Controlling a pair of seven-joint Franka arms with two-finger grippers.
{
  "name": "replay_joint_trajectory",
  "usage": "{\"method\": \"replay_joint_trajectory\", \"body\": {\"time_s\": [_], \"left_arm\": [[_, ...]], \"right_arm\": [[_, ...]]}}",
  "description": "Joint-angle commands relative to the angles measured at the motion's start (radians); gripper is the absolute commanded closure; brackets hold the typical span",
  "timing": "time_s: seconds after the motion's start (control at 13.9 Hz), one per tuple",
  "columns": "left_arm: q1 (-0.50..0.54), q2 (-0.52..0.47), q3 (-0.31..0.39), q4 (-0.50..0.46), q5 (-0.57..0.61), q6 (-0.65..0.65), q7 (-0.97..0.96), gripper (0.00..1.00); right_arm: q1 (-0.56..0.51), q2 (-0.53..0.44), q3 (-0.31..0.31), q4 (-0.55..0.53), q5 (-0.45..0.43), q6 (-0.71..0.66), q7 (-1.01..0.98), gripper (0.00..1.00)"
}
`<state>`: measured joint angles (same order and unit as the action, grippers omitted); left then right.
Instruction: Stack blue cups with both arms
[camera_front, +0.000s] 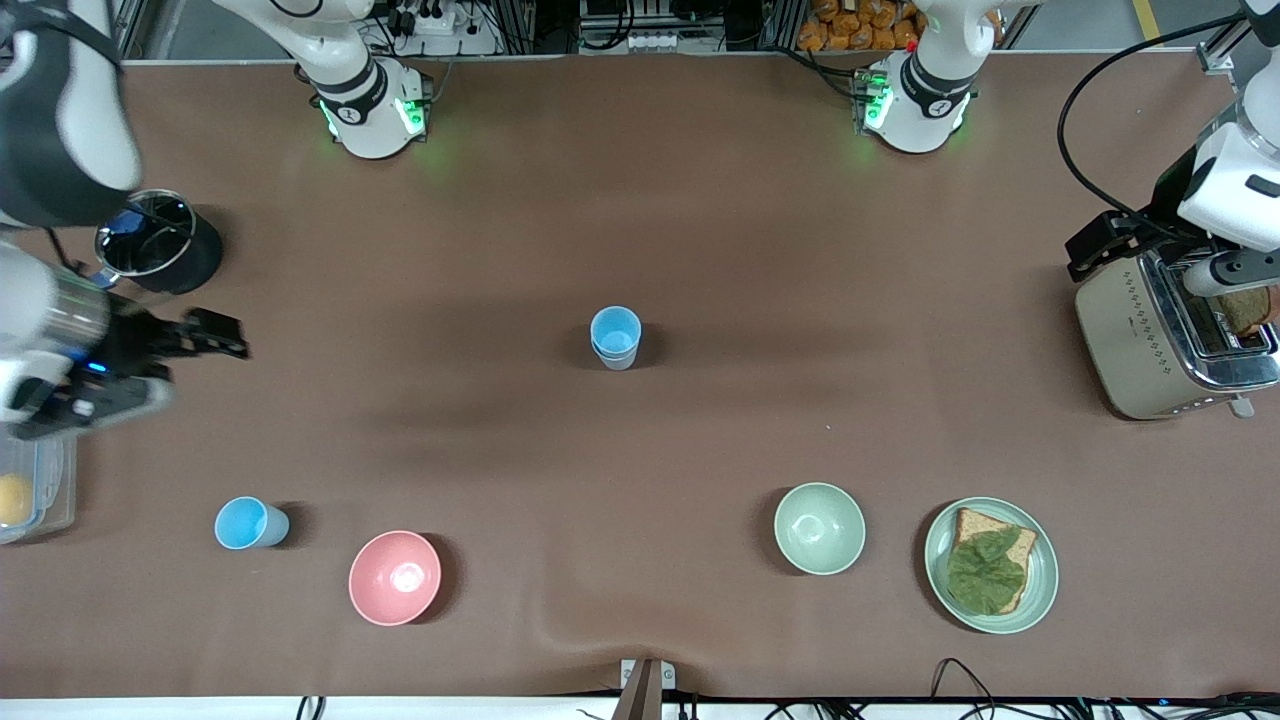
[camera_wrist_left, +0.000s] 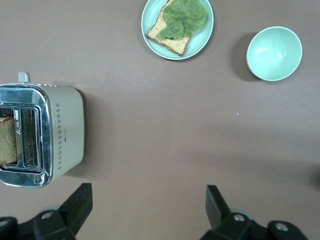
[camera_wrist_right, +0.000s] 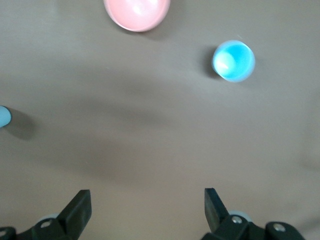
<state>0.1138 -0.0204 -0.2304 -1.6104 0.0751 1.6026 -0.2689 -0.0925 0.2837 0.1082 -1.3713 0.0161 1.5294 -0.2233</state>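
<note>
Both pincers are standing wide open and holding nothing. Your right gripper (camera_wrist_right: 145, 207) is hanging over bare cloth at the right arm's end of the table, its black fingers (camera_wrist_right: 77, 210) spread well apart in the right wrist view; in the front view it is showing at about nine o'clock from the table's middle (camera_front: 205, 335). Your left gripper (camera_wrist_left: 147, 207) is hanging at the left arm's end, close by the toaster (camera_front: 1165, 335), at roughly three o'clock in the front view, its fingers (camera_wrist_left: 80, 202) likewise spread with brown cloth between them.

You are looking at stacked blue cups (camera_front: 615, 337) sitting upright near the table's middle, one nested in the other, well apart from both grippers. A single blue cup (camera_front: 250, 523) is standing upright at about eight o'clock from the stack; it is also showing in the right wrist view (camera_wrist_right: 233, 60). Just beside it, toward the table's middle, a pink bowl (camera_front: 394, 577) is sitting.

At about five o'clock from the stack a pale green bowl (camera_front: 819, 528) is resting, and beside it, toward the left arm's end, a green plate (camera_front: 1040, 590) is carrying bread topped with a lettuce leaf (camera_front: 985, 572). A slice of bread (camera_wrist_left: 7, 140) is standing in the toaster's slot. A dark pot (camera_front: 158, 242) is sitting at ten o'clock.
</note>
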Motion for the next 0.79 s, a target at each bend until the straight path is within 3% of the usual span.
{"method": "replay_joint_trajectory", "body": {"time_s": [0.0, 0.29, 0.72], "left_arm": [[0.013, 0.004, -0.004, 0.015, -0.026, -0.006, 0.049, 0.0], [0.015, 0.004, 0.003, 0.015, -0.026, -0.006, 0.086, 0.0], [0.036, -0.007, 0.003, 0.015, -0.078, -0.009, 0.086, 0.0]], "right_arm": [[0.048, -0.084, -0.108, -0.041, 0.03, -0.05, 0.018, 0.0], [0.053, -0.158, -0.151, -0.051, 0.028, -0.144, 0.044, 0.0], [0.069, -0.251, -0.15, -0.095, 0.031, -0.15, 0.167, 0.0]]}}
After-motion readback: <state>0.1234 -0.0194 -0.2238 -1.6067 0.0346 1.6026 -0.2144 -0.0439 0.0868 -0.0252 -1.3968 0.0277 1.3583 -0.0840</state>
